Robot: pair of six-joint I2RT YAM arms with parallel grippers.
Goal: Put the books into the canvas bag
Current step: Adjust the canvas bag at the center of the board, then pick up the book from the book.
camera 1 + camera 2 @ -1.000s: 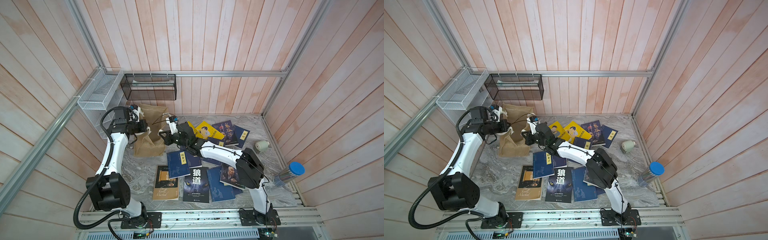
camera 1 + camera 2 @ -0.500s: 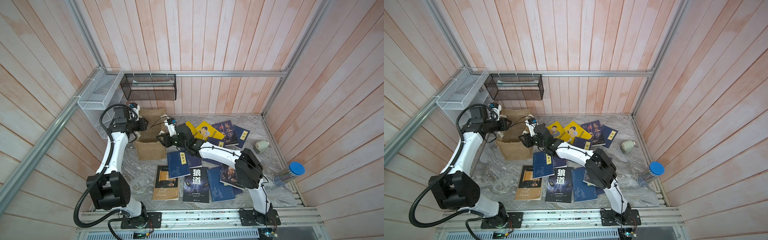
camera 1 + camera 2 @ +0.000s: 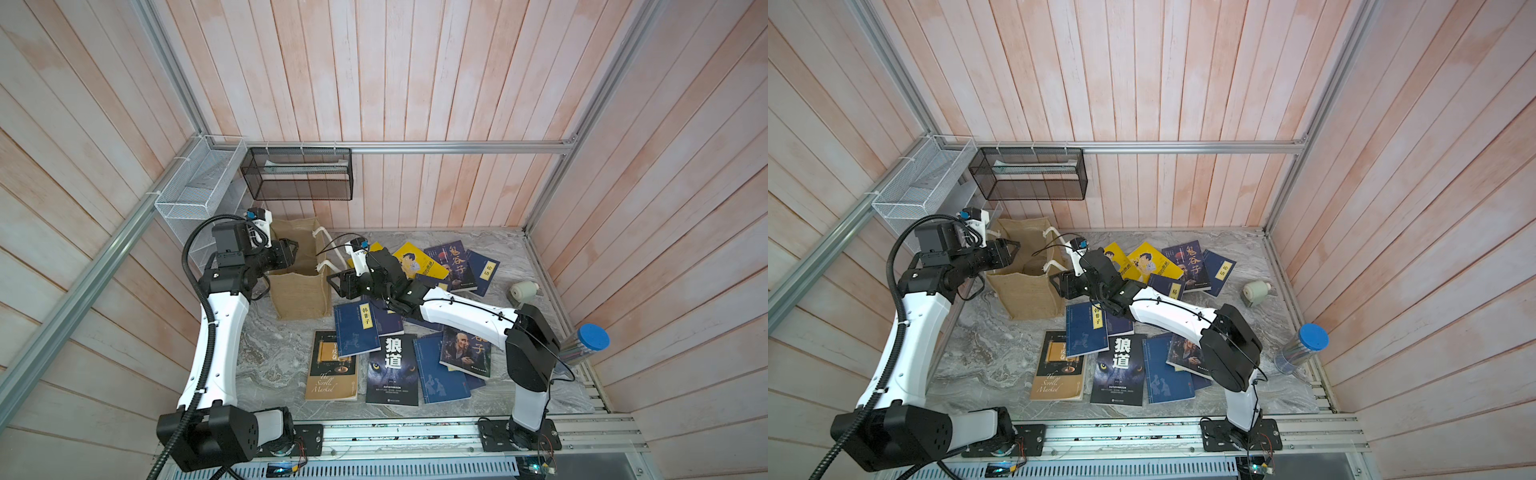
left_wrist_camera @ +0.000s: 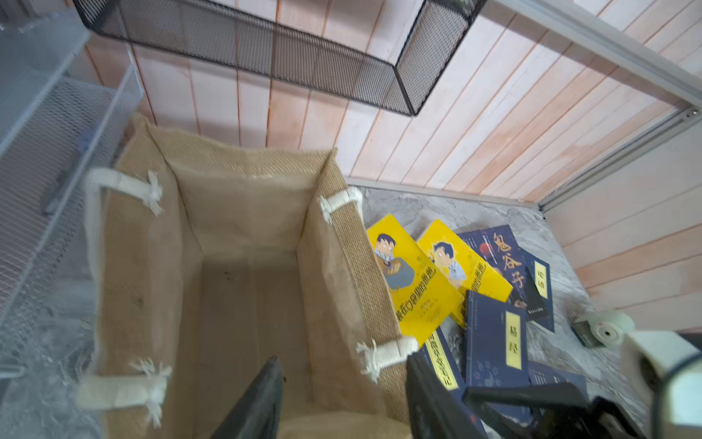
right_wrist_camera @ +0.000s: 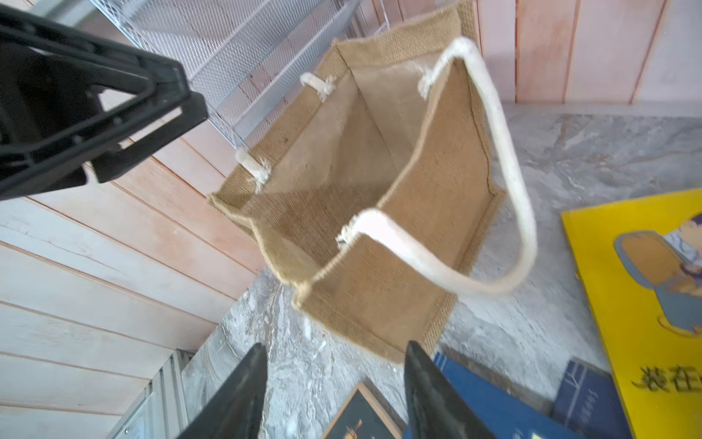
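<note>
While all the books (image 3: pixel 392 370) lie loose on the grey marbled tabletop (image 3: pixel 270 365), fanned out in front with the yellow pair further back, nothing is packed and I judge the whole job remains. Behind the nearest books the canvas bag (image 3: pixel 299 291) stands upright, open-mouthed and empty, the left gripper (image 3: pixel 293 252) over its rim, the right gripper (image 3: pixel 337 285) just beside it, both with jaws apart, holding nothing. Beyond rise pale plank walls (image 3: pixel 415 83) carrying a white mesh basket (image 3: pixel 195 191) and a black mesh basket (image 3: pixel 299 174).

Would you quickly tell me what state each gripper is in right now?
Left gripper: open, holding nothing, above the tan burlap tote bag with white rope handles.
Right gripper: open, holding nothing.
</note>
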